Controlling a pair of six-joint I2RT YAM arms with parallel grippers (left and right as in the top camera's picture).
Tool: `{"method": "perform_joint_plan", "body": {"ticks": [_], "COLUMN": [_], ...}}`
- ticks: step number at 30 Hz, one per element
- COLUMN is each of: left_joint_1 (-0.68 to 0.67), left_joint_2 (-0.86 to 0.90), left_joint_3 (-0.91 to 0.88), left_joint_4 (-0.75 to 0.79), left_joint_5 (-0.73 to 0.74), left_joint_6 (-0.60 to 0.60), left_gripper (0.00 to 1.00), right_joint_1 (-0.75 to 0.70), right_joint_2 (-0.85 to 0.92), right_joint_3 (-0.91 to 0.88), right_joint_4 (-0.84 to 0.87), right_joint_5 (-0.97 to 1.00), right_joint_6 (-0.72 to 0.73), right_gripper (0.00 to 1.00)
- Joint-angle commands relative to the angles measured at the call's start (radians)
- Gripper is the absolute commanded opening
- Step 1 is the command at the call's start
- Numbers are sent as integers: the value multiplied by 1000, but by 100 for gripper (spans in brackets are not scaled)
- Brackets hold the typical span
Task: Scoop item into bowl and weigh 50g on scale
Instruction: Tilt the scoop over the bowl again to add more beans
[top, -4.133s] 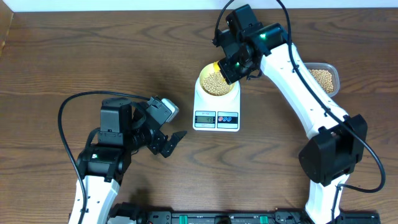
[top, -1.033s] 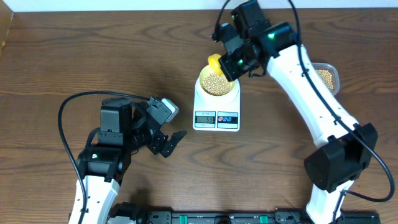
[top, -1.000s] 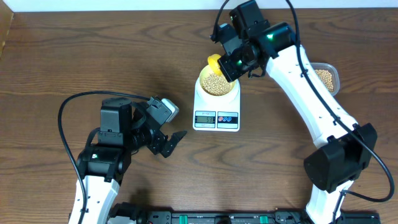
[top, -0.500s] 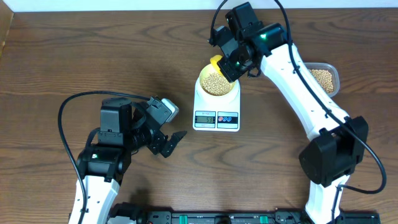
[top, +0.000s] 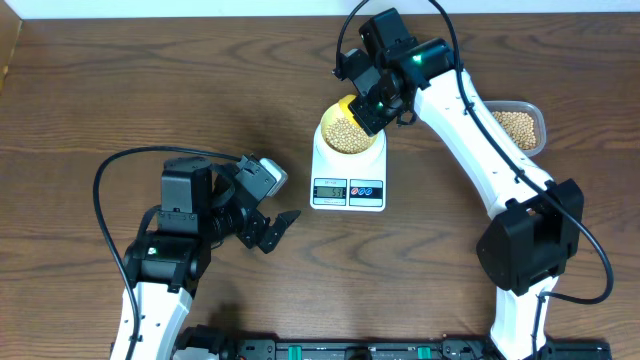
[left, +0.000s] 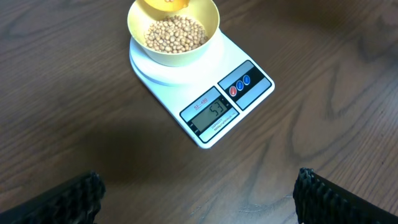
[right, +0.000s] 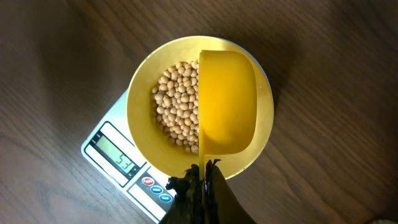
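Observation:
The pale yellow bowl (top: 348, 132) sits on the white scale (top: 348, 188) and holds tan beans (right: 177, 112). The scale display (right: 117, 155) reads 53. My right gripper (right: 205, 177) is shut on the handle of a bright yellow scoop (right: 227, 112), which hangs over the bowl's right half and shows no beans inside. In the left wrist view the bowl (left: 174, 31), the scale (left: 214, 112) and the scoop's edge (left: 163, 5) show ahead. My left gripper (left: 199, 193) (top: 262, 228) is open and empty, high over the table left of the scale.
A clear plastic tub (top: 520, 125) with more beans stands at the right, beside the right arm. The table's far edge meets a white wall at the top.
The right gripper and scoop have shifted slightly left and back over the bowl. The left arm has not moved.

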Motion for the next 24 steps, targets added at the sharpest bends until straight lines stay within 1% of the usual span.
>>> {"method": "perform_joint_plan", "body": {"ticks": [1, 24], "left_joint_1": [6, 6], "left_joint_2": [2, 2], "left_joint_3": [10, 10], "left_joint_4": [2, 2], "left_joint_5": [13, 13], "left_joint_6": [6, 6], "left_gripper": [99, 99], "right_joint_1": [10, 20], "right_joint_2": [9, 56], "right_joint_3": [-5, -30], "right_joint_4": [-3, -3], "right_joint_5": [3, 12], "right_joint_6": [-16, -24], "right_gripper": [1, 1]}}
